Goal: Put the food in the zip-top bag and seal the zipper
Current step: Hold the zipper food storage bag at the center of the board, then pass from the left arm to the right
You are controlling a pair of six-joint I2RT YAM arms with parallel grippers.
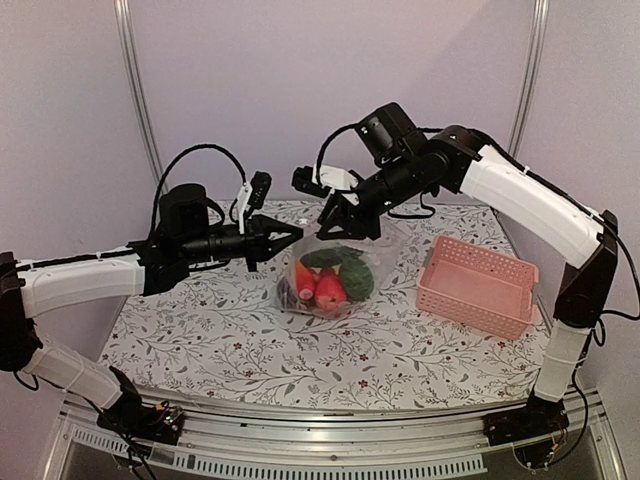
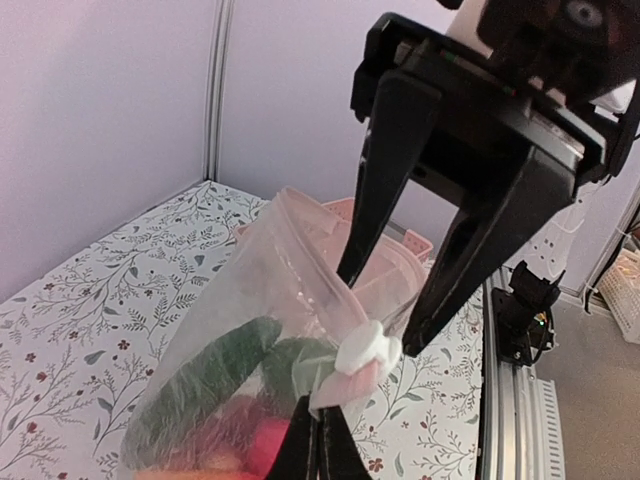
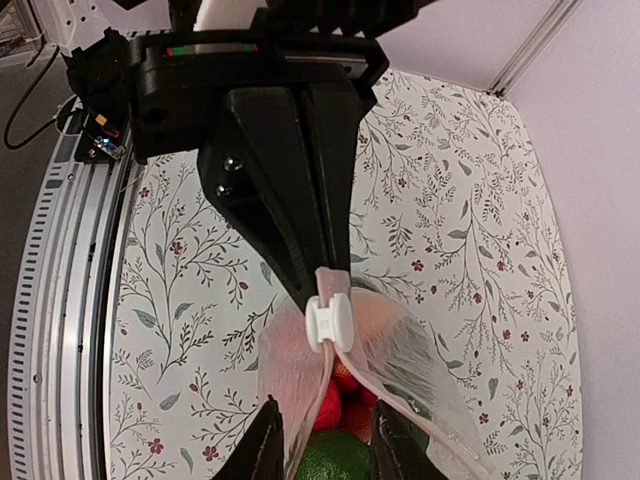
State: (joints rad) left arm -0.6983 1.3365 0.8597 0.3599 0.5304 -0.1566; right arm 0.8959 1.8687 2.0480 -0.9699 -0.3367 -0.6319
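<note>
The left gripper (image 1: 294, 237), pressed together, pinches the zip-top bag (image 1: 335, 272) at the zipper (image 2: 313, 243) end beside the white slider (image 3: 328, 318), likely to anchor that corner. The bag stands mid-worktop (image 1: 200, 340) with the food (image 1: 325, 287) inside. The right gripper (image 1: 343, 228) straddles the mouth, fingers spread, seemingly ready to run the seal.

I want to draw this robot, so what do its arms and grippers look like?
The left arm and right arm have smooth white shells between chunky black joints, with thin black cables looping above them. The left gripper and right gripper are black, each with two long fingers tapering to narrow tips.
</note>
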